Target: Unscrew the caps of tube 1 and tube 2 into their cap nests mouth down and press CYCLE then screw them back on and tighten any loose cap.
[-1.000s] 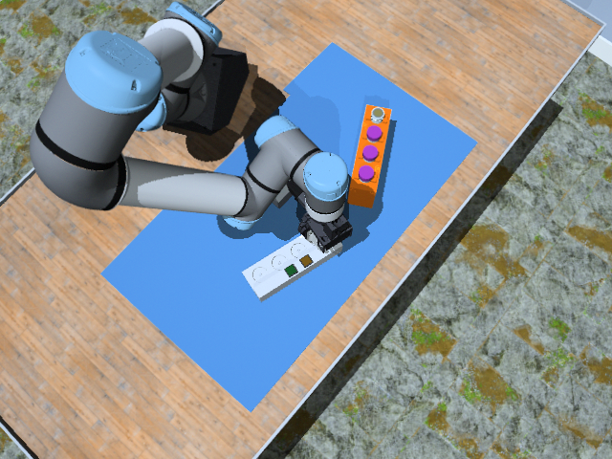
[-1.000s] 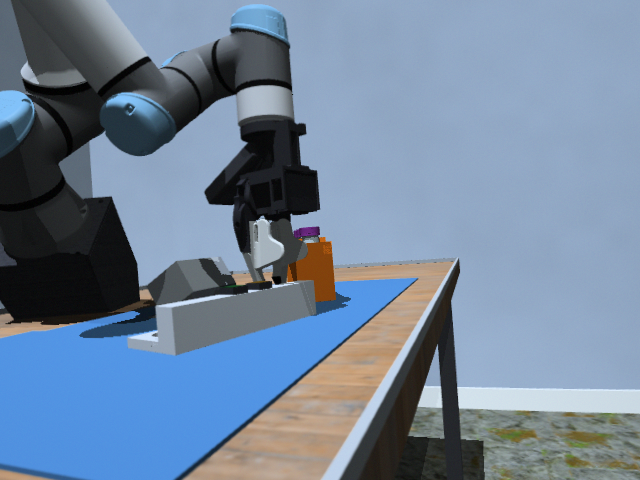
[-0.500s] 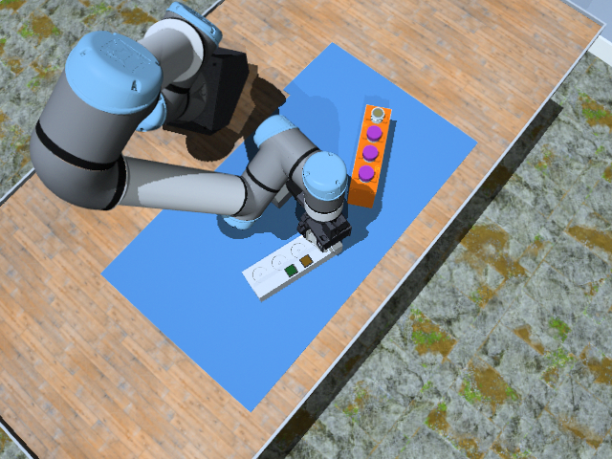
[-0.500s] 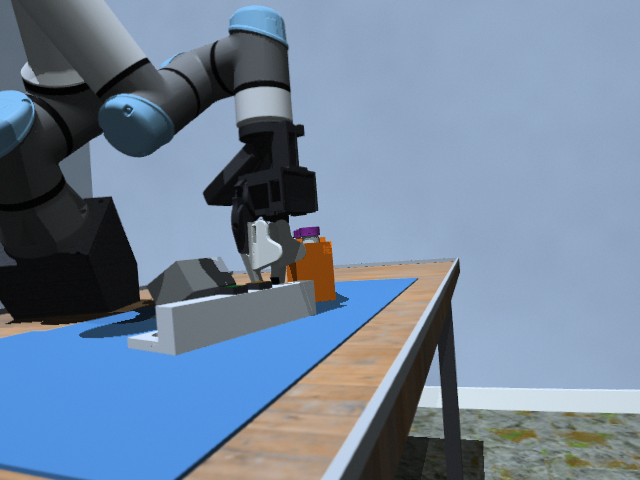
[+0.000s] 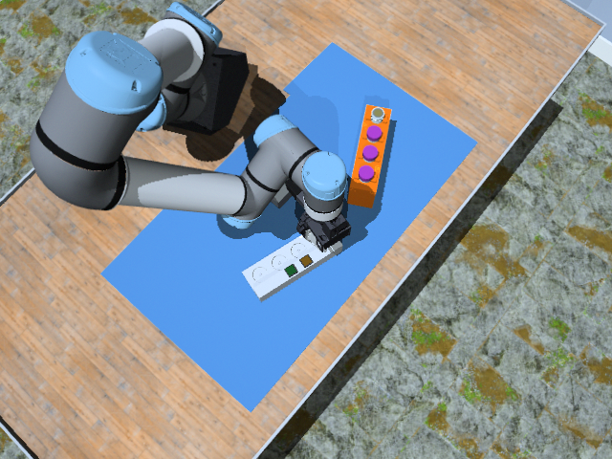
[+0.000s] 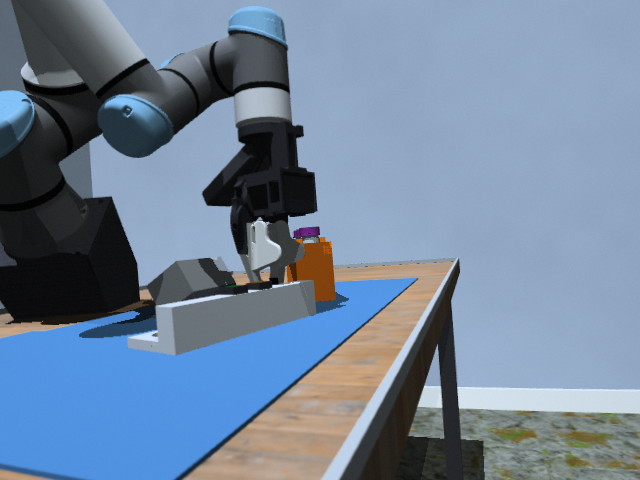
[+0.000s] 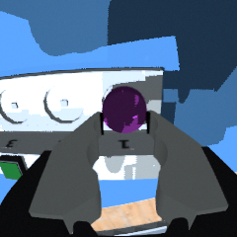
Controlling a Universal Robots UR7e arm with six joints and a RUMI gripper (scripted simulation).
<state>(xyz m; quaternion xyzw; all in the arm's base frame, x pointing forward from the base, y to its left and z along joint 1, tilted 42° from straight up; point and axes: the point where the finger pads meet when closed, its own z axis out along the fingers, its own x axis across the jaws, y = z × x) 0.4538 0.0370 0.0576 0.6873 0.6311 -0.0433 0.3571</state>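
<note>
Cap 1 (image 7: pixel 124 110), round and glossy purple, sits clamped between the hand's (image 5: pixel 323 247) (image 6: pixel 264 279) (image 7: pixel 124 123) angular grey fingers.

Wood-topped table (image 5: pixel 493 34) (image 6: pixel 361 356) carries a blue mat (image 5: pixel 212 316) (image 6: pixel 258 392), from what I see.
</note>
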